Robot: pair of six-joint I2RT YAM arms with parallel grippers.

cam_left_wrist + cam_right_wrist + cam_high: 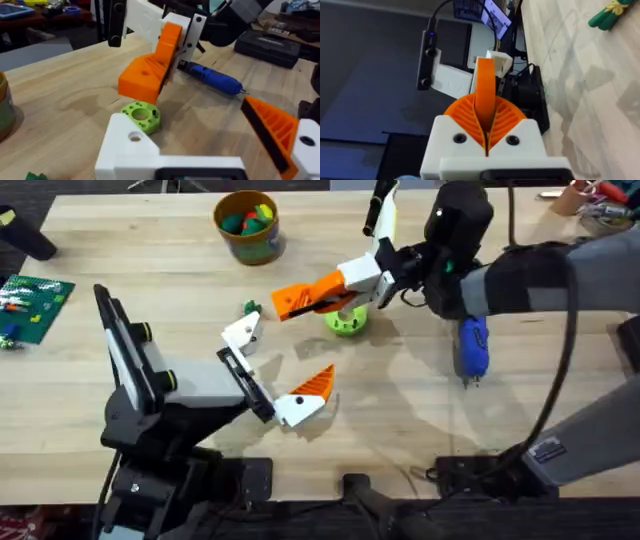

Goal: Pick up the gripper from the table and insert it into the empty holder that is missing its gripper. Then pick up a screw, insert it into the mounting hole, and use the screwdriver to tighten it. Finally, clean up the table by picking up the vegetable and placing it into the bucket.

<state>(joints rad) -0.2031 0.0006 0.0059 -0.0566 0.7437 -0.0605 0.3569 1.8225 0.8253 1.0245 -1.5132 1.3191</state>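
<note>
1. Right claw (pixel 345 288) is pinching the gripper (pixel 303 299): orange pads squeezed on the wedge from both sides, clear in the right wrist view (pixel 485 97).
2. The gripper is held in the air above the counter (pixel 400 410), over the lime-green ring disc (pixel 346 321). In the left wrist view the wedge (pixel 150 67) hangs just above the disc (pixel 142 116).
3. Left claw (pixel 270 370) is spread wide. One finger is the bare white holder (pixel 243 333), the other finger carries a striped orange tip (pixel 312 386).
4. The holder sits just left of the held gripper, near it but not touching. Its mounting hole (pixel 135 136) is open, seen on the flat white face.
5. Blue screwdriver (pixel 472 348) lies flat on the counter right of the disc, under the right arm.
6. The bucket (pixel 248 225) stands at the far side of the counter, coloured pieces inside it.
7. Small green vegetable (pixel 250 307) lies on the counter just beyond the holder.
8. Green board with small parts (pixel 32 305) at the far left edge.
</note>
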